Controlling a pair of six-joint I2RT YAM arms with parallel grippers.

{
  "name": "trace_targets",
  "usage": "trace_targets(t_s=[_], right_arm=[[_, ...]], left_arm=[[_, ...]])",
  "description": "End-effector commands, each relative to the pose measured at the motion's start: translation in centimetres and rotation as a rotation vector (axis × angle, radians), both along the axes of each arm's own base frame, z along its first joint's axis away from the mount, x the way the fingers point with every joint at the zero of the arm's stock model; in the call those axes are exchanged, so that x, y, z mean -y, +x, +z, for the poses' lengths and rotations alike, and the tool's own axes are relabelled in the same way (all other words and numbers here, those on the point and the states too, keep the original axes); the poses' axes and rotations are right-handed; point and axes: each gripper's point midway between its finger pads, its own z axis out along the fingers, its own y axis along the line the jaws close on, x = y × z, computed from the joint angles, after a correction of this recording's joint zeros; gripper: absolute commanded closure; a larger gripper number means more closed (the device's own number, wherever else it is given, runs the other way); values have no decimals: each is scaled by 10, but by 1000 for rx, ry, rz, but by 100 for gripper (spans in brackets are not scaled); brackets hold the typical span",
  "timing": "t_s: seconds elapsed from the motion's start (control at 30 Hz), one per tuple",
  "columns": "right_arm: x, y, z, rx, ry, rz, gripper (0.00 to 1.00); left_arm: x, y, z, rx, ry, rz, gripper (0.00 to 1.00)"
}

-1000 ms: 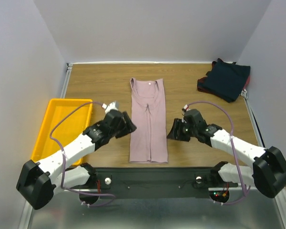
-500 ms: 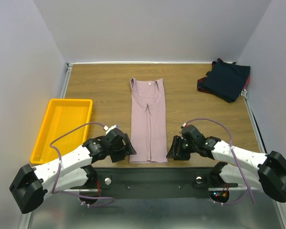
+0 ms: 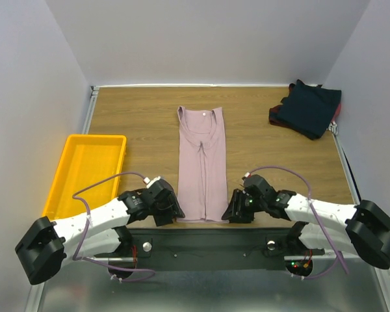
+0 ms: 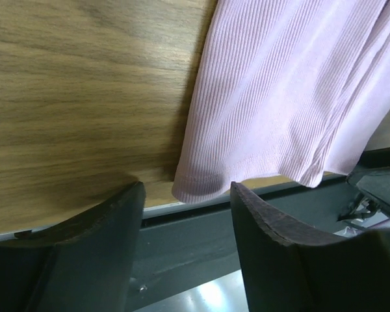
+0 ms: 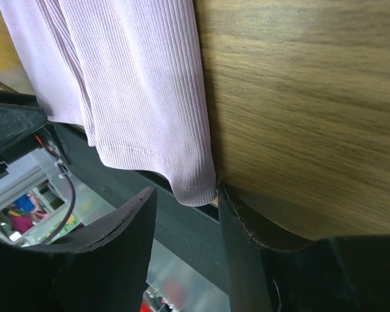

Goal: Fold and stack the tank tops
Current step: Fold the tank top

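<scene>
A dusty pink tank top lies folded lengthwise into a narrow strip at the table's middle, neck at the far end, hem at the near edge. My left gripper is open at the hem's left corner, which lies just short of the table edge between its fingers. My right gripper is open at the hem's right corner, also between its fingers. Dark navy tank tops with a maroon edge lie heaped at the far right corner.
A yellow plastic tray sits at the left of the wooden table. A dark metal rail runs along the table's near edge under both grippers. White walls close the sides and back.
Both grippers have moved toward the near edge along the pink top's sides, from its middle down to the hem corners. The top has not moved.
</scene>
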Motion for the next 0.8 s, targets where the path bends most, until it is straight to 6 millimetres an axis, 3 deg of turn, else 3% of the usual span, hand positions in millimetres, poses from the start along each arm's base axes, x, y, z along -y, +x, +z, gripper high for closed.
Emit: trace_targets(t_s=[0.0,0.4,0.43,0.5,0.6,0.77], right_arm=[[16,-12,-23,-39,-72,-30,52],[27,-5,-32,-19,-111,-121,55],[28,-2,-33,-8,-116,-123,55],[28,0,-33,0,-126,-121,58],[27,2,-36,2,-141,-115,68],[25,6,-35,19,-149,-98,90]], left_arm=[[-2,4,-8,11,28,16,37],[-4,6,-15,28,43,8,64],[-3,7,-15,35,39,5,73],[-1,9,-13,41,38,-3,80],[1,11,-12,51,46,-25,98],[9,11,-8,70,41,-69,100]])
